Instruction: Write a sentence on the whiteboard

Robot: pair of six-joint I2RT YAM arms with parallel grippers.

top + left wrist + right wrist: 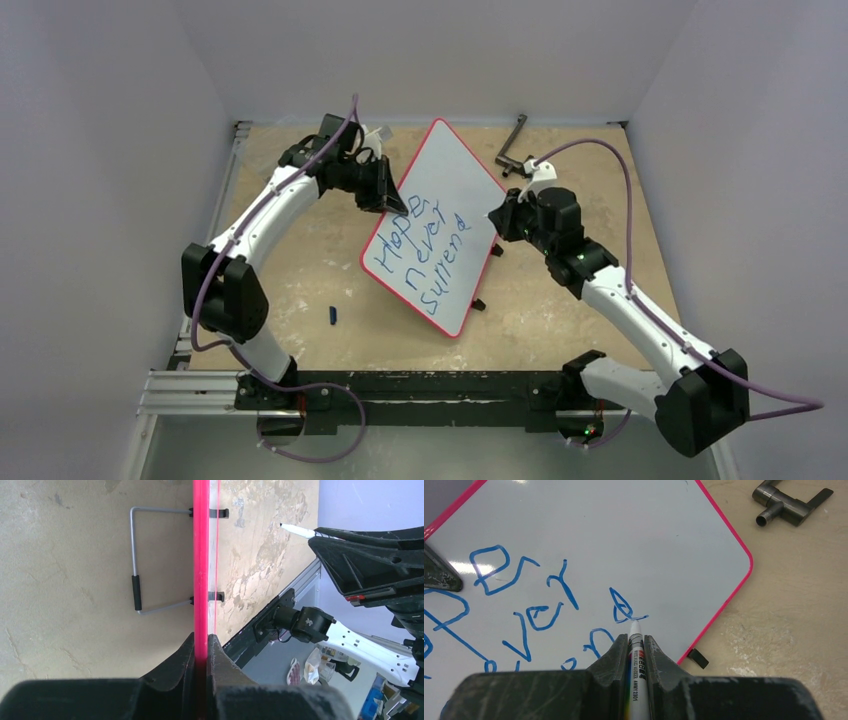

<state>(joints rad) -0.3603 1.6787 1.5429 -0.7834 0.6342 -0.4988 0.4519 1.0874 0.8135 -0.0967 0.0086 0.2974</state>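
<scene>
The whiteboard [440, 200], white with a thin red rim, is held slanted above the table by my left gripper. Blue lettering [420, 255] in three slanted lines reads "Hope never surrend". My left gripper [390, 195] is shut on the board's far left rim, which shows edge-on in the left wrist view [201, 570]. My right gripper [497, 222] is shut on a white marker [636, 675]. The marker's tip is held off the board near the last letter [623, 607], close to the right rim. The marker tip also shows in the left wrist view [295, 528].
A small blue marker cap [333, 315] lies on the table left of the board. A dark metal bracket [512, 150] lies at the back right, also in the right wrist view [789, 502]. A wire stand [136, 565] and black clips [698, 658] sit on the board's rim.
</scene>
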